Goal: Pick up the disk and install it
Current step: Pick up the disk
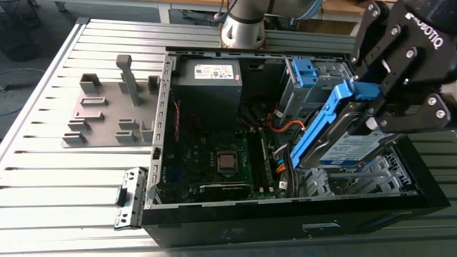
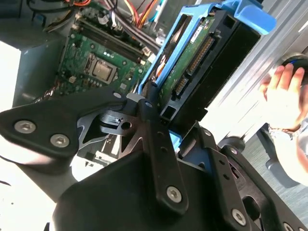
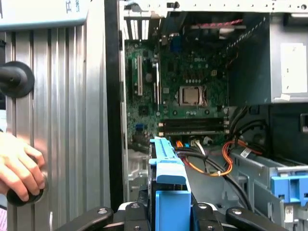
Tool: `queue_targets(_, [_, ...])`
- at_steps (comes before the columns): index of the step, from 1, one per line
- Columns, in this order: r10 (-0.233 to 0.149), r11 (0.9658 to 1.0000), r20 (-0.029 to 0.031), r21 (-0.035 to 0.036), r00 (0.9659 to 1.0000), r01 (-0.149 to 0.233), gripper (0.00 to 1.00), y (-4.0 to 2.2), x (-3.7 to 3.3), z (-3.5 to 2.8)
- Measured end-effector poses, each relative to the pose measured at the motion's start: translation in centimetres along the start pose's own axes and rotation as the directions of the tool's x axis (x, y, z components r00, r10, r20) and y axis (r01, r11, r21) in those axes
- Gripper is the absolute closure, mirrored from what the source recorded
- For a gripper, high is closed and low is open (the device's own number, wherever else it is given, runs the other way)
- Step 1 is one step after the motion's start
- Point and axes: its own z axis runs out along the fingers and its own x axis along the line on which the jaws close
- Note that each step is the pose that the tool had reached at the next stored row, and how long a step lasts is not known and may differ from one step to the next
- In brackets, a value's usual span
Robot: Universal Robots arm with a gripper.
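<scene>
Ribbed metal tabletop carries an open black computer case lying on its side, its interior facing up. Nearest, at the exterior view's right, the gripper is clamped on the disk, one finger on each side of it. The disk hangs tilted on edge above the metal bay at that end of the case, clear of the floor of the case, its white-and-blue label facing outward and a blue rail running up its edge. In both wrist views the gripper shows the same hold on the disk, with its connector edge bare in the second wrist view. Beyond lies the green motherboard with its processor, then a grey power supply with a white sticker and, beside it, a small blue bracket in the drive cage. A grey fixture plate with upright pegs sits on the table at the exterior view's left. Farthest stands the arm's base. A person's hand rests on the table outside the case.
</scene>
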Motion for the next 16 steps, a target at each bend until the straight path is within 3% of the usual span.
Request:
queue_targets(9, [-0.001, 1.0, -0.0006, -0.0025, 1.0, 0.001, 0.64, -2.76, 0.29, 0.5])
queue_targets(16, [-0.024, 0.9997, -0.0025, -0.0064, 0.9997, 0.024, 0.64, -4.29, 0.3, 1.12])
